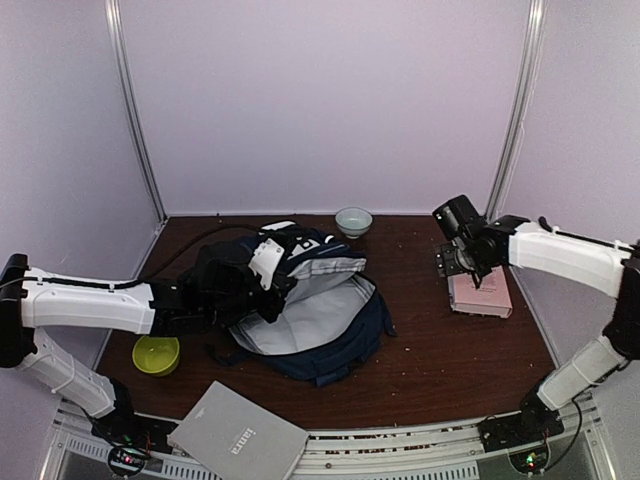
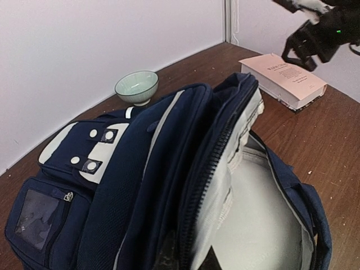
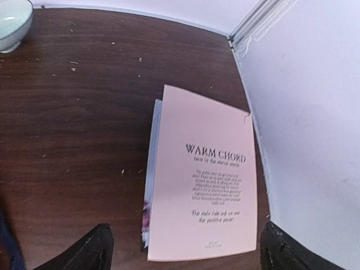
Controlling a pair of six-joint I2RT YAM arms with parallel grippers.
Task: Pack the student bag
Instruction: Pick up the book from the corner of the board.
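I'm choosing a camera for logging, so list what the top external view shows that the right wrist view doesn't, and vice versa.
Top external only: the lime-green round bowl, the grey flat laptop, and the left pincer shut on the navy blue fabric backpack. Right wrist only: the readable title "WARM CHORD" on the cover. Both: the pink rectangular book, the pale green ceramic bowl, and the dark brown wooden table.

navy blue over the student bag (image 2: 135, 180), with white-grey patches (image 2: 62, 146) carrying dark tabs and pale round studs, a thin pale stripe down the front, light grey lining (image 2: 259, 214) inside. pale pink on the book (image 3: 202, 180), with black lettering. pale green on the far bowl (image 1: 353, 221), yellow-green on the near bowl (image 1: 156, 354). flat grey on the laptop (image 1: 240, 438). dark brown wood grain across the table (image 1: 450, 350). lilac walls (image 1: 320, 100).
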